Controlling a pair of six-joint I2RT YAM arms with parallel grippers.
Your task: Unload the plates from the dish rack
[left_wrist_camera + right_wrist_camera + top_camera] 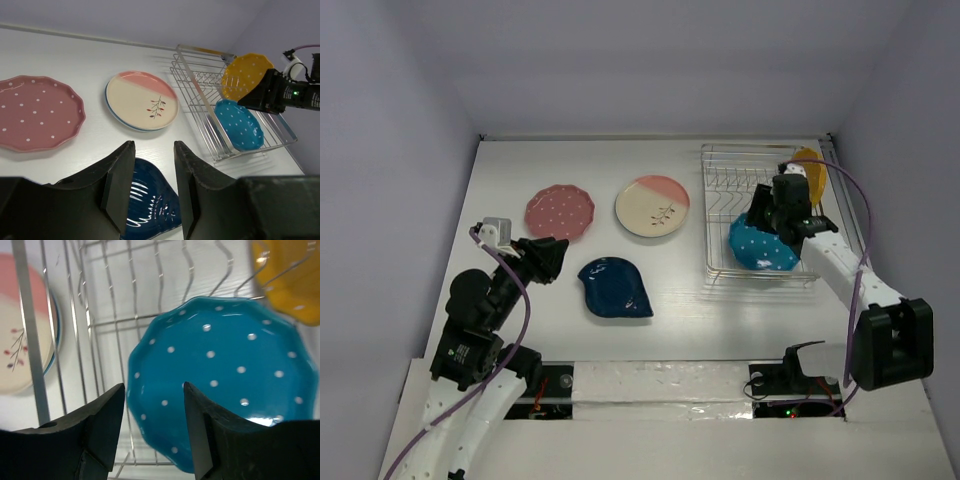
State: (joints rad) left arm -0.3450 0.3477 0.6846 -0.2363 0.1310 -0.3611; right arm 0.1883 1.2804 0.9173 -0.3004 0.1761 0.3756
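While the white table (pixel 500 170) fills most of the top view, the one dish rack (pixel 752 147) sits in the right half of the frame, its long axis running from the upper to the lower part of the picture. Five plates show. Three lie flat on the table: the pink dotted plate (pixel 560 212) at centre left, the cream-and-pink plate (pixel 652 206) just beside it toward the rack, and the dark blue leaf plate (pixel 615 288) below and between them, its pointed tip aimed at the lower right and its long axis slanting down to the lower right. Two are in the rack: the light blue dotted plate (pixel 760 250) lies tilted on the grid floor at the rack's lower end, and the yellow-orange plate (pixel 812 170) stands leaning in the upper right corner.

The left hand (pixel 154 150) hangs over the leaf plate's edge, fingers a narrow gap apart with nothing between them. The right hand (pixel 154 390) hovers above the light blue dotted plate, fingers spread and gripping nothing.
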